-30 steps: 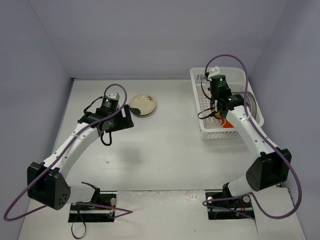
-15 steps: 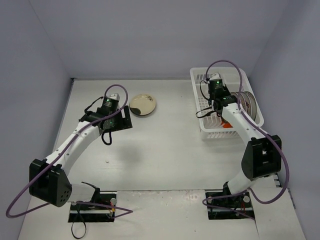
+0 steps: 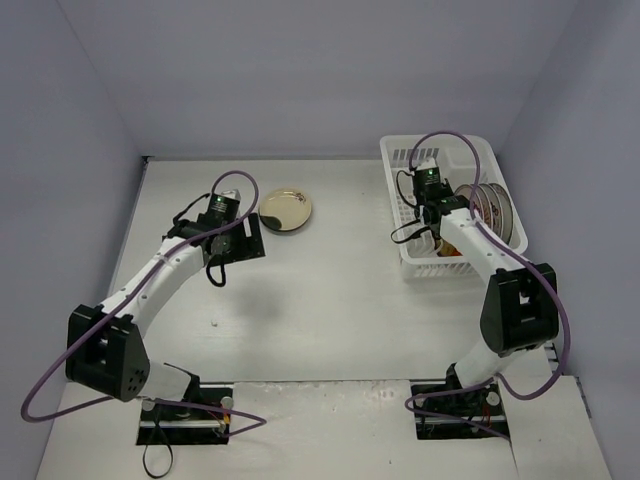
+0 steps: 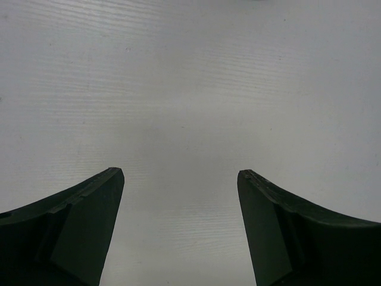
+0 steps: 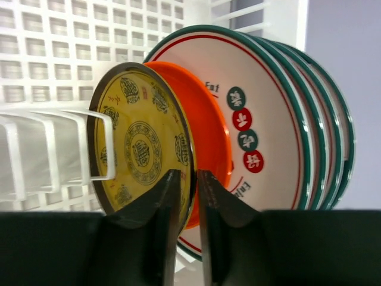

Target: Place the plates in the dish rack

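Dish rack (image 3: pixel 420 265): on table (image 3: pixel 330 300), far right.
Racked plates (image 3: pixel 497 207): upright inside rack, side by side.
Lone plate (image 3: pixel 286 209): flat on table, left of rack.

Inside the dish rack (image 3: pixel 425 268), the right side was crowded: green-rimmed plates (image 5: pixel 280 119) stood on edge against one another, with the red-orange plate (image 5: pixel 208 119) and the yellow-brown plate (image 5: pixel 140 149) pressed close, only slivers between their rims. The right tool (image 5: pixel 187 174) occupied the near edge of the yellow-brown plate, letting it go, and a white wire divider (image 5: pixel 111 149) crossed that plate's face. The rack's left side lay open. Left of the rack, bare table (image 3: pixel 330 300) ran to the cream plate (image 3: pixel 286 209). Beyond that, the left tool (image 4: pixel 180 173) hung with jaws spread over bare table.
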You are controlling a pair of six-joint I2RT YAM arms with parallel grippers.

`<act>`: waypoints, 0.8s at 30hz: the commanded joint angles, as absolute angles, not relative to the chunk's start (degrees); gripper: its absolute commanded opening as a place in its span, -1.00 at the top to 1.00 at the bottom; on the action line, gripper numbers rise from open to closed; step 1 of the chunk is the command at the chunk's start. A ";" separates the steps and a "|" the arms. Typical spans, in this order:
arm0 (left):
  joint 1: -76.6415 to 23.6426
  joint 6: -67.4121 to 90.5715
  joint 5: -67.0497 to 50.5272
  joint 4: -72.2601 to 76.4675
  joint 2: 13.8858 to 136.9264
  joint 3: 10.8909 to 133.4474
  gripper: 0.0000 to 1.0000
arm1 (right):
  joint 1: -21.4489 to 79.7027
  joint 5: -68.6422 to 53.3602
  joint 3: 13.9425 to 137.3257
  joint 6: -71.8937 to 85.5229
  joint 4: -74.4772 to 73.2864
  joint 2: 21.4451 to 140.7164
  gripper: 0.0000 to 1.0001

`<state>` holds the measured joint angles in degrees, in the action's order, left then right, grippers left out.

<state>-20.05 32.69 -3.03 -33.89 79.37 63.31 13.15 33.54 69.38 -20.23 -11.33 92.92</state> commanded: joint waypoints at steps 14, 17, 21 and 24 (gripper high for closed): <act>-16.26 40.42 -4.05 -25.93 97.19 79.88 -0.54 | 13.62 23.74 79.36 -10.47 -17.49 78.58 -0.18; -16.26 43.32 -1.42 -27.33 104.13 86.38 -0.48 | 13.71 20.14 78.49 -8.62 -16.62 73.85 -0.22; -16.35 45.17 2.88 -29.88 114.49 97.43 -0.34 | 13.97 16.44 75.77 -7.30 -15.56 69.97 -0.24; -16.35 45.88 4.83 -34.09 120.47 103.17 -0.24 | 13.97 15.12 73.92 -6.94 -15.64 68.21 -0.25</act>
<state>-16.49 43.38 0.40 -30.74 118.54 97.03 13.58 17.89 75.29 -8.75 -17.69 69.49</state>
